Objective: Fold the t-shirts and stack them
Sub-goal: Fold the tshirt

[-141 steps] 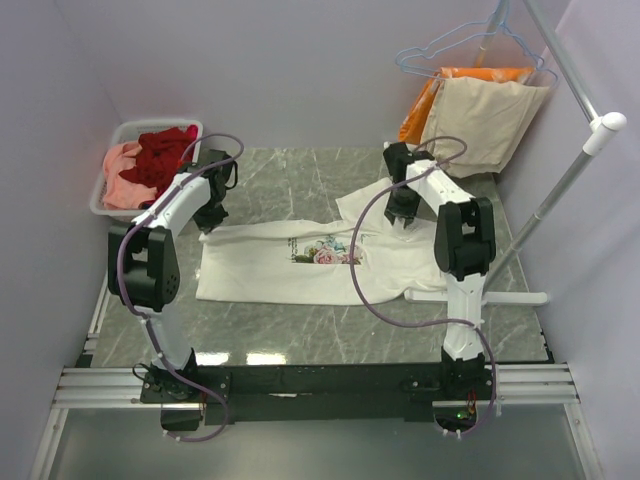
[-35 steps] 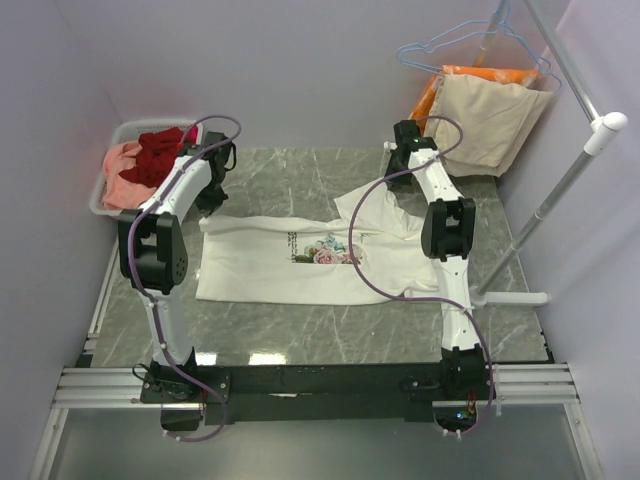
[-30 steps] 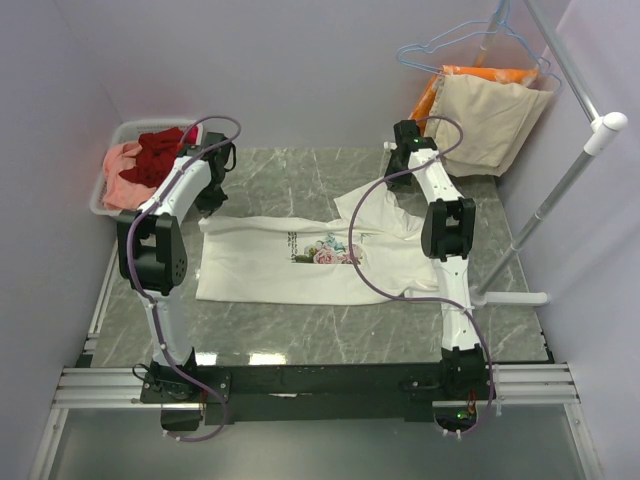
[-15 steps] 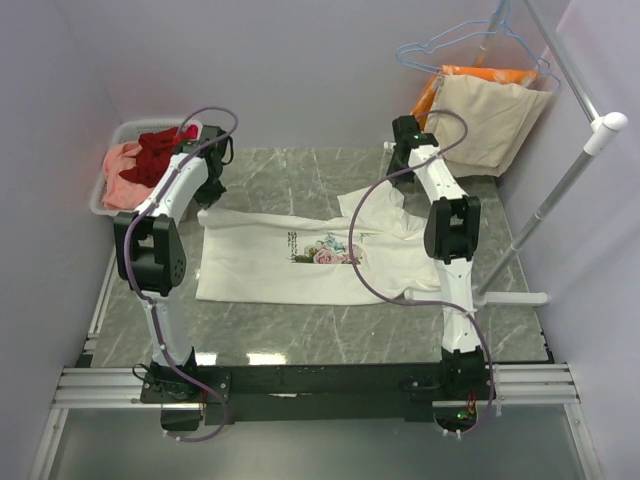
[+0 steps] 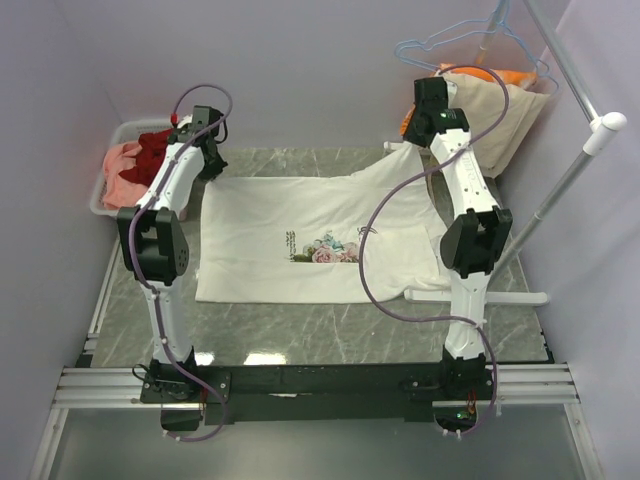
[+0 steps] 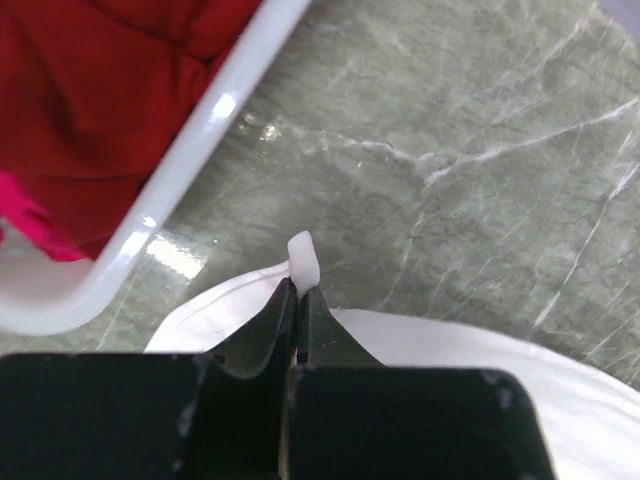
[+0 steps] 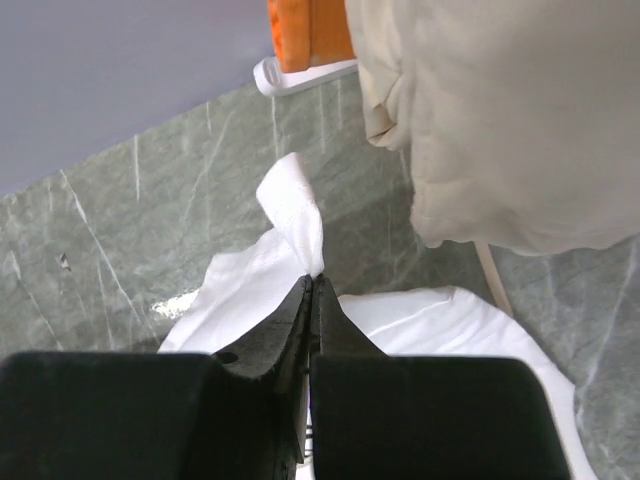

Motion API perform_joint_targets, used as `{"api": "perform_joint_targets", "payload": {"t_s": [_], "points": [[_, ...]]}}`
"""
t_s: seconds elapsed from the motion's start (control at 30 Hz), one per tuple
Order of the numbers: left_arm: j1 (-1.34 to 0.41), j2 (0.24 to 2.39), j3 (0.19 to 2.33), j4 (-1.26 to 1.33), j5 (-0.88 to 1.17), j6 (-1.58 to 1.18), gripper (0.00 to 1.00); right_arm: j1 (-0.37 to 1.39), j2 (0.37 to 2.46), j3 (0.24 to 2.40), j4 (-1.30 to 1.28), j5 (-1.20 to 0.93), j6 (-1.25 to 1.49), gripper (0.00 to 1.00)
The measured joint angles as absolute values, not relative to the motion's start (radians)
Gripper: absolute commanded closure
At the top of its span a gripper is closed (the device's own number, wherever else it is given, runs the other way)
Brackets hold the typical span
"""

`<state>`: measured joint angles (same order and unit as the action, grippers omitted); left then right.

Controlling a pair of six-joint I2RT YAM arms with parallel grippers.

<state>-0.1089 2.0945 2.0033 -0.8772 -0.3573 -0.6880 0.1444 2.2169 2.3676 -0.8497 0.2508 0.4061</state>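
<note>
Shirt [image 5: 290, 225], white, lies spread on table [image 5: 300, 330], far edge raised. Your left gripper [image 6: 299, 292] pinches one far corner, right gripper [image 7: 313, 290] the other. Bite looks thin: pull harder, fabric slips out. Right corner may snag beige cloth [image 7: 500, 120].

Pale lilac walls [image 5: 300, 60] enclose a grey marble-patterned tabletop [image 5: 300, 330] (glossy, catching light near the front); 1 white rack pole [image 5: 560, 192] slants at right.
</note>
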Motion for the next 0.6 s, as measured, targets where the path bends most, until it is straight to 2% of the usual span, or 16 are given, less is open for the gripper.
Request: {"api": "perform_joint_targets", "payload": {"t_s": [0.4,0.6], "points": [[-0.109,2.125,2.0,-0.851,-0.316,-0.673,0.99,0.143,2.144,2.223,-0.839,0.282,0.387,1.0],[-0.109,2.094,1.901,-0.856,-0.356,-0.682,0.99,0.142,2.061,2.029,-0.858,0.268,0.405,1.0]]}}
